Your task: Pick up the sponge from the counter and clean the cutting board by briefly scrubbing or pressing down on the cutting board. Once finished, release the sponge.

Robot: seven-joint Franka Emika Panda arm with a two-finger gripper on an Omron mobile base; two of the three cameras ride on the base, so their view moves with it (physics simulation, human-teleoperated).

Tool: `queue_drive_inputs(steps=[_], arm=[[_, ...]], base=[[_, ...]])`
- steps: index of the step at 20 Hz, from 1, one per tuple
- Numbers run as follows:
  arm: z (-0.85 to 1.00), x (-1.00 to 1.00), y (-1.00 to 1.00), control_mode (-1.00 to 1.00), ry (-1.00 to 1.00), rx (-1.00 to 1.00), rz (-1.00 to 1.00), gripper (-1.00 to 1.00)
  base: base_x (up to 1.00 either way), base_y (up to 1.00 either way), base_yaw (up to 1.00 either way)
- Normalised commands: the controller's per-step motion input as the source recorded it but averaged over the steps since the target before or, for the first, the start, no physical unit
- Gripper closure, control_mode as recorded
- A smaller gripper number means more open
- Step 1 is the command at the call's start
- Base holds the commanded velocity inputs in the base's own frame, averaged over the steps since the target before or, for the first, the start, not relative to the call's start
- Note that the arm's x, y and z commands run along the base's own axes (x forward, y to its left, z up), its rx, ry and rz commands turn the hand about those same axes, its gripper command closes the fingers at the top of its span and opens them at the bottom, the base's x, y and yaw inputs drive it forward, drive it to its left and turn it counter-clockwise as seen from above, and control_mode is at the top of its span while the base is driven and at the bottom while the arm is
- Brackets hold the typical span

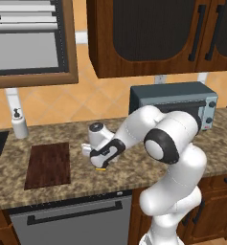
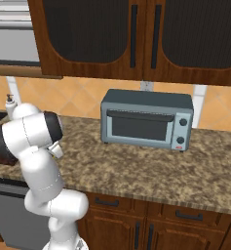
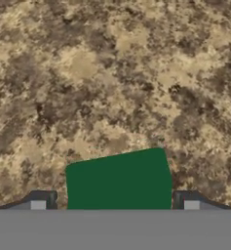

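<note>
Two fingertips: dark tips of the pincer (image 3: 114,201) stand apart, one on each side of the sponge (image 3: 119,180), with a gap visible between each tip and the sponge's edges.
Pincer state: spread wide, gripping nothing.
Sponge: dark green top faces up directly below the pincer, between its tips, lying on the speckled surface (image 3: 112,73); from the left base view a sliver of its yellow layer (image 1: 101,168) peeks out under the hand.
Pincer position: in the left base view the pincer (image 1: 100,165) points down at the surface (image 1: 134,167), low over the sponge.
Cutting board: dark reddish-brown board (image 1: 49,164) lies flat on the surface, off to the pincer's left in the left base view, apart from the sponge.
Toaster oven: grey toaster oven (image 1: 175,103) sits behind the arm, near the wall.
Soap bottle: white soap bottle (image 1: 19,124) stands beyond the cutting board, farther from the pincer, by the wall.
</note>
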Motion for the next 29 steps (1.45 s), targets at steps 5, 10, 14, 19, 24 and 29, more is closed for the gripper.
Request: queue_drive_inputs(steps=[5,10,14,19,24,29], arm=[[0.72,-0.17,-0.05,-1.00,-0.02,0.00,0.00,-1.00],[1.00,-0.46,-0.38,-1.00,-0.06,0.04,0.01,-1.00],[1.00,-0.48,-0.44,-1.00,-0.13,0.06,0.02,-1.00],[0.92,-0.37,-0.81,-1.00,-0.05,0.08,0.02,-1.00],[0.95,-0.67,-0.69,-1.00,-0.02,0.11,0.06,-1.00],[1.00,-0.95,-0.66,-1.00,0.00,0.19,0.12,-1.00]], base=[[0.00,0.00,0.00],[0.00,0.00,0.00],[0.00,0.00,0.00],[0.00,0.00,0.00],[0.00,0.00,0.00],[0.00,0.00,0.00]])
